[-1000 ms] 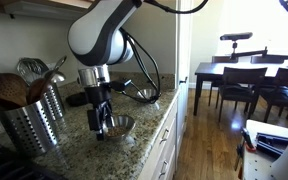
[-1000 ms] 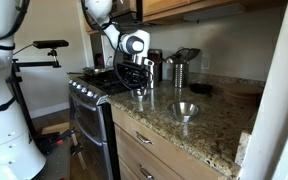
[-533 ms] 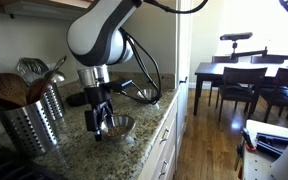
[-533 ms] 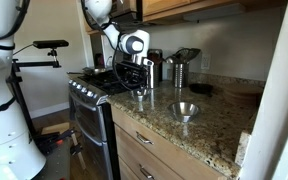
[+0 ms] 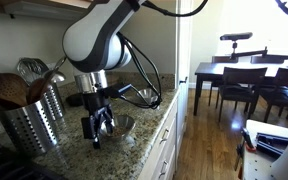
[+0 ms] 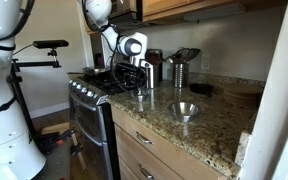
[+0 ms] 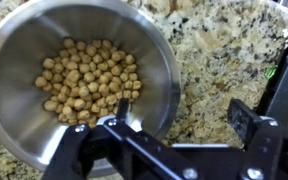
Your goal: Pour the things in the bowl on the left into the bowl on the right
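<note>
A steel bowl (image 7: 24, 60) filled with several chickpeas (image 7: 84, 82) sits on the granite counter. In the wrist view my gripper (image 7: 181, 112) is open, with one finger over the bowl's inner rim and the other outside over the counter. In an exterior view my gripper (image 5: 96, 130) is low at the near side of this bowl (image 5: 122, 124). A second, empty steel bowl (image 6: 184, 110) stands apart on the counter, while my gripper (image 6: 139, 88) covers only part of the filled bowl.
A metal utensil holder (image 5: 29, 125) with wooden spoons stands close beside the arm. A stove (image 6: 92, 88) adjoins the counter, and metal canisters (image 6: 179, 70) stand at the back wall. The counter's front edge (image 5: 159, 125) is near the bowl.
My gripper has shifted a little lower and sideways at the filled bowl, with the wrist tilting. The bowls have not moved.
</note>
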`<action>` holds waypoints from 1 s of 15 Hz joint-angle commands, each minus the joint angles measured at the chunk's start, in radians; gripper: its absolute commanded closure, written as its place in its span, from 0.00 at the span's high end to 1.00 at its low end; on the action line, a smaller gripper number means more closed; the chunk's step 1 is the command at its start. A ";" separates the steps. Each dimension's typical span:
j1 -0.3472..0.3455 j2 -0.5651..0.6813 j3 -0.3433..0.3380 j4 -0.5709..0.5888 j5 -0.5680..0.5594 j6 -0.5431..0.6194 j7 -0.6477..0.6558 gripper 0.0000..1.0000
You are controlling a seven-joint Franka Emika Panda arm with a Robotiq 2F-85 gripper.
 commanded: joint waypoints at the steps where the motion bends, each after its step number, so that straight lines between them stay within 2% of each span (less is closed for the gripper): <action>1: 0.020 0.014 -0.011 0.009 0.004 0.001 0.039 0.88; 2: 0.021 0.015 -0.011 0.008 0.004 0.001 0.041 0.73; 7: 0.025 0.017 -0.012 0.009 0.003 0.001 0.053 0.41; 10: 0.024 0.016 -0.012 0.007 0.003 0.003 0.057 0.36; 11: 0.024 0.015 -0.012 0.006 0.003 0.003 0.059 0.31; 12: 0.024 0.014 -0.012 0.005 0.003 0.004 0.060 0.32; 13: 0.026 0.012 -0.013 0.004 0.001 0.004 0.064 0.16; 15: 0.029 0.004 -0.014 0.001 -0.003 0.001 0.076 0.12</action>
